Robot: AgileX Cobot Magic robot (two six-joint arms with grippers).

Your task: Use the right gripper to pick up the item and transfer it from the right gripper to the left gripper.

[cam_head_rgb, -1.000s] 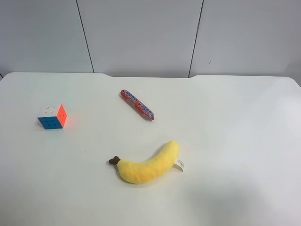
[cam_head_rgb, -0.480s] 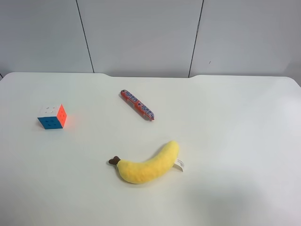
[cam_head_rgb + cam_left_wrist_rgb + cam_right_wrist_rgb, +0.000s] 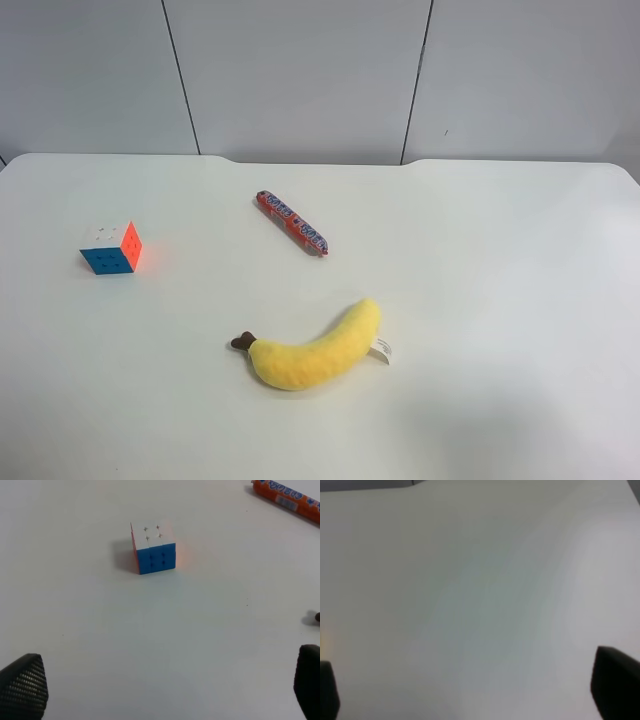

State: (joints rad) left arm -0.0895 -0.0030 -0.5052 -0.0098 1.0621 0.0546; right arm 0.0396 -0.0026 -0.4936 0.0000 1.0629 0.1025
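The right gripper (image 3: 470,690), a black two-finger claw showing only its two dark fingertips at opposite edges of its wrist view, is standing wide open over bare white bench (image 3: 480,590) and gripping nothing. The left gripper (image 3: 165,685), another black claw with a textured fingertip at one edge and a smooth one at the other, is likewise spreading wide and holding nothing. Beyond its fingertips the small puzzle cube (image 3: 153,547) with white top, blue front and orange side is sitting on the bench, well apart from both fingers. In the exterior high view the cube (image 3: 111,248) is resting near the left edge, with the red candy stick (image 3: 291,222) and the yellow plush banana (image 3: 314,350) lying toward the middle.
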